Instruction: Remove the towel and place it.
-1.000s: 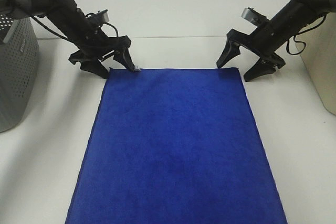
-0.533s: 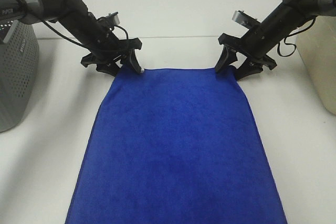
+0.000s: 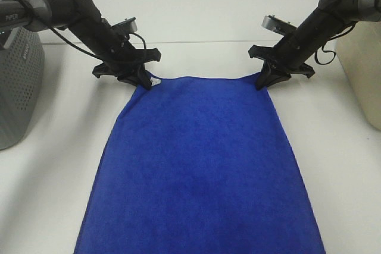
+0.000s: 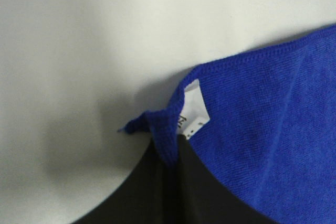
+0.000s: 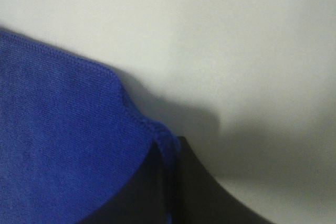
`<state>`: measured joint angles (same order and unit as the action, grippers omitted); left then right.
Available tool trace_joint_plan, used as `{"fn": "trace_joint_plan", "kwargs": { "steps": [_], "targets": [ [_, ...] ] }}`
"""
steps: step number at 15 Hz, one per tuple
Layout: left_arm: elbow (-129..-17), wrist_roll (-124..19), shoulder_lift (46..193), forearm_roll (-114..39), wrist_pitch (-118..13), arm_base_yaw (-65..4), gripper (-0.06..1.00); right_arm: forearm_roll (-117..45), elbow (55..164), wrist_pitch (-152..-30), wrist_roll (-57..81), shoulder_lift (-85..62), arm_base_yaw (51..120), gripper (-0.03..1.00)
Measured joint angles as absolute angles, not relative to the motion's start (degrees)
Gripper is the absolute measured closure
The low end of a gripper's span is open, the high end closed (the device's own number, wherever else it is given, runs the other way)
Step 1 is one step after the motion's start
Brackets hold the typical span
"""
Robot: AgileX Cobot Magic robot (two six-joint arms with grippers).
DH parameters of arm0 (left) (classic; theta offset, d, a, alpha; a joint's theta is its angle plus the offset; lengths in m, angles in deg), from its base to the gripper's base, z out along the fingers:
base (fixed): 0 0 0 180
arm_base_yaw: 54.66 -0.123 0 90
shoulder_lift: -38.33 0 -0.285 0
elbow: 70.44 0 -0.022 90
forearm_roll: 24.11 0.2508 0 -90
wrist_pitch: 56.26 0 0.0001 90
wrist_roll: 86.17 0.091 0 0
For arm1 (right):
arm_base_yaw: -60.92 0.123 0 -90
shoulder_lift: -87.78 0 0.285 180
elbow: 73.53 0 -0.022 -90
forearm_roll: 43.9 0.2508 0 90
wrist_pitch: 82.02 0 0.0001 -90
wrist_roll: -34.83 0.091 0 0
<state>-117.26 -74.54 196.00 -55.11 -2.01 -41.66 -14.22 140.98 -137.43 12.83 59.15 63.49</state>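
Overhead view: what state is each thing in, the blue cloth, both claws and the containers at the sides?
towel, lying flat, far corners pinched up.
left gripper, shut on the towel's tagged far corner.
right gripper, shut on the towel's other far corner.
grey basket, upright, apart from the towel.
beige container, upright, partly out of view.

Table (image 3: pixel 196 22): white, plain top. One blue towel (image 3: pixel 199 165) spread down the middle, with a white tag (image 3: pixel 156 81) at its far left corner. Grey perforated basket (image 3: pixel 18 81) at the left edge and beige container (image 3: pixel 364 69) at the right edge, both apart from the towel.
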Motion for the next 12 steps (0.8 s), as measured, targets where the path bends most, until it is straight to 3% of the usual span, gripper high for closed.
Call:
{"fn": "trace_joint_plan", "kwargs": {
  "steps": [7,12],
  "targets": [
    [-126.1,-74.2,197.5,-50.2,-6.7,-41.5,0.94,-11.2,140.7,-126.0,6.4,59.1,63.5,0.95],
    [-129.2,-73.4,197.6,-48.3,-14.4,-41.5,0.94,-3.0,142.9,-117.5,-6.8,58.8,63.5,0.95]
  ]
}}
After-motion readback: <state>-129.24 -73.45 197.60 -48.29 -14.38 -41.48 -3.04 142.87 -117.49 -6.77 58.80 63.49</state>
